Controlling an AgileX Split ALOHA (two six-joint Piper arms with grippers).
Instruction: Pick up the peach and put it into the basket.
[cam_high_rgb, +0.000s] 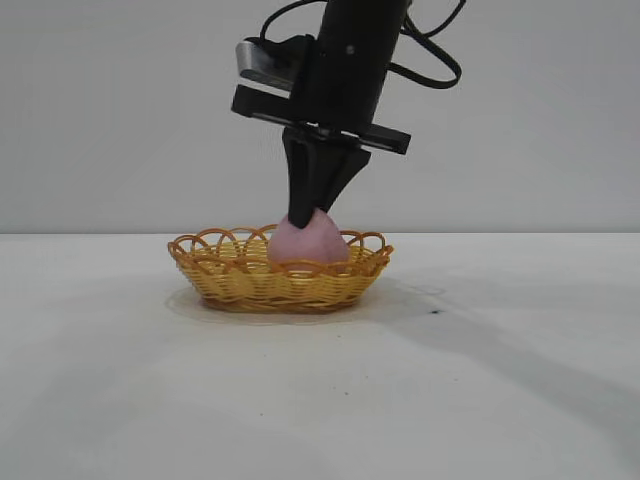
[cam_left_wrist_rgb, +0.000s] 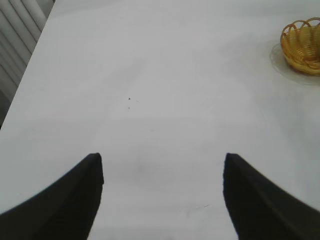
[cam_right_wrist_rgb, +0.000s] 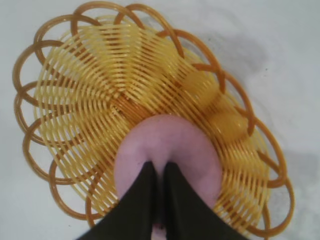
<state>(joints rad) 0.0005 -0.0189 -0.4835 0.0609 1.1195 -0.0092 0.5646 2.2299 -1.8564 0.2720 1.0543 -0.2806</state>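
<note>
The dusty-pink peach (cam_high_rgb: 310, 246) rests inside the yellow-tan wicker basket (cam_high_rgb: 205, 262) near the middle of the table. My right gripper (cam_high_rgb: 312, 213) comes straight down from above, its black fingers pinched close together on the peach's pointed top. In the right wrist view the two fingertips press into the peach (cam_right_wrist_rgb: 172, 142) with only a thin gap at the right gripper (cam_right_wrist_rgb: 160, 169), over the basket's weave (cam_right_wrist_rgb: 90, 90). My left gripper (cam_left_wrist_rgb: 162, 161) hovers open over bare table, far from the basket (cam_left_wrist_rgb: 302, 45).
The white table (cam_high_rgb: 500, 380) spreads flat all round the basket, with a tiny dark speck (cam_high_rgb: 435, 311) to its right. A plain grey wall stands behind. Pale slats (cam_left_wrist_rgb: 17, 35) show beyond the table's edge in the left wrist view.
</note>
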